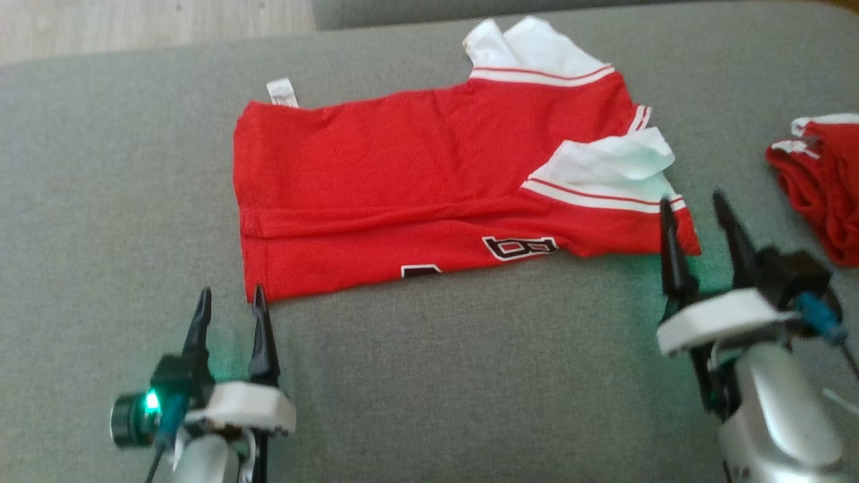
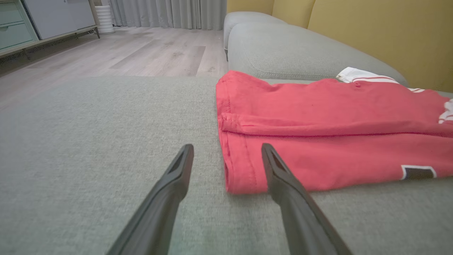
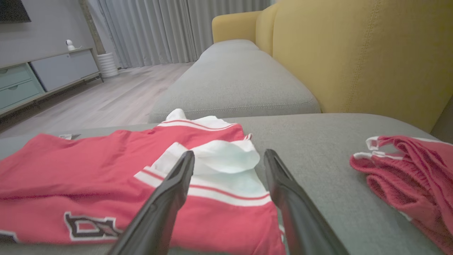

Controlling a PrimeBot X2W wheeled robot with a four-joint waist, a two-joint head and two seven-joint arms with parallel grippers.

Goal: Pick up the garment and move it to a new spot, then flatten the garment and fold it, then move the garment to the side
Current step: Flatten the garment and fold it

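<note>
Two spread, empty grippers flank the garment (image 1: 402,174), folded flat on the sofa (image 1: 470,376) just ahead of their tips: left gripper (image 1: 231,295) by the hem corner, right gripper (image 1: 692,201) at the sleeve-end corner, probably set so to take both ends evenly for the next fold.

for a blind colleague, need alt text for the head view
A red jersey with white sleeves lies folded on a grey sofa cushion, number print at its near edge. The left gripper and right gripper, both open and empty, sit by its near corners. A smaller red cloth lies apart at the right.
</note>
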